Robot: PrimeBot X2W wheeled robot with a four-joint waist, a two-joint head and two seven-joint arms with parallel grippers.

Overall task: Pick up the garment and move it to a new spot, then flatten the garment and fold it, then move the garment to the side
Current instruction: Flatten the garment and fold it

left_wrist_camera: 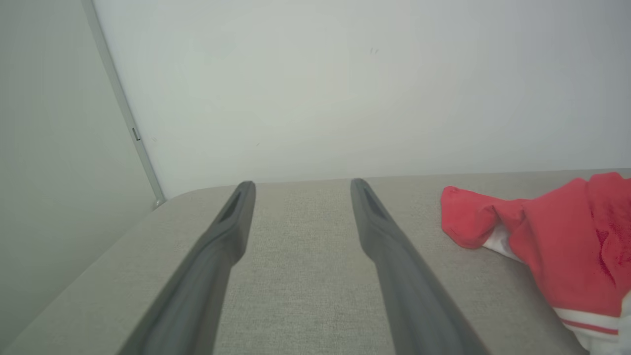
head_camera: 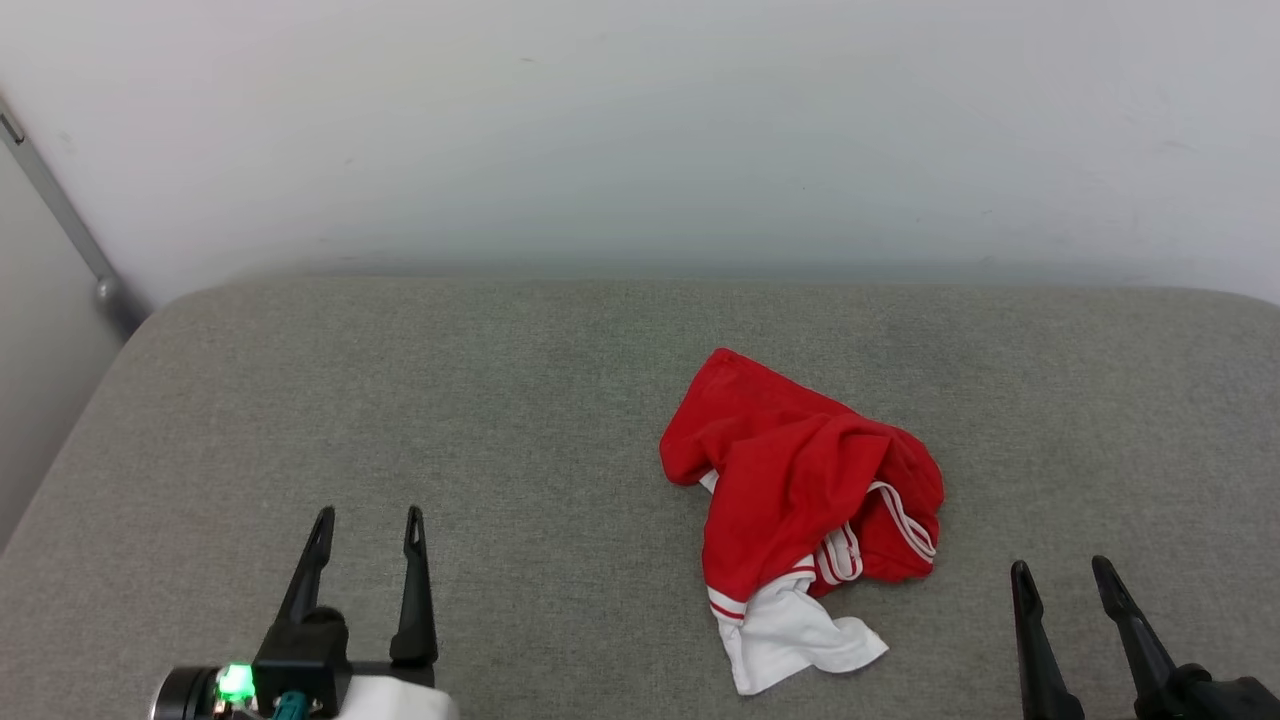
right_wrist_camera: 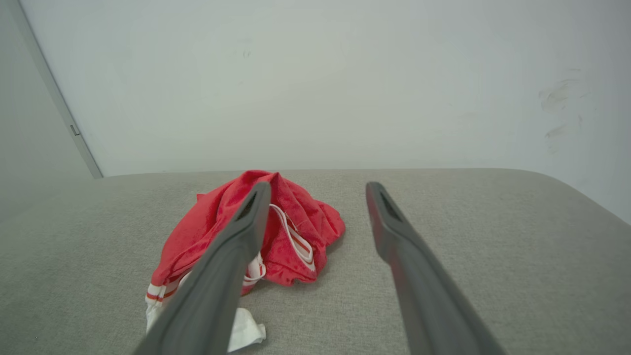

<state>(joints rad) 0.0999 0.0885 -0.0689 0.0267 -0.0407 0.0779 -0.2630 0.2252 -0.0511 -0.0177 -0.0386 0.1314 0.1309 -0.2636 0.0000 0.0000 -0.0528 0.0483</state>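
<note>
The garment lies crumpled in a heap on the grey cushion, right of centre; it is red, with a white sleeve and red-and-white stripe trim sticking out at its near end. My left gripper stands open at the lower left, well clear of the cloth. The right gripper is open at the lower right, a short way right of the heap. The left wrist view shows the garment off to the right of my open left gripper. In the right wrist view the garment lies ahead and left, partly behind the open right gripper.
The grey fabric cushion spans the whole work area, with rounded far corners. A pale wall rises right behind it. A slanted metal bar runs down the wall at the far left.
</note>
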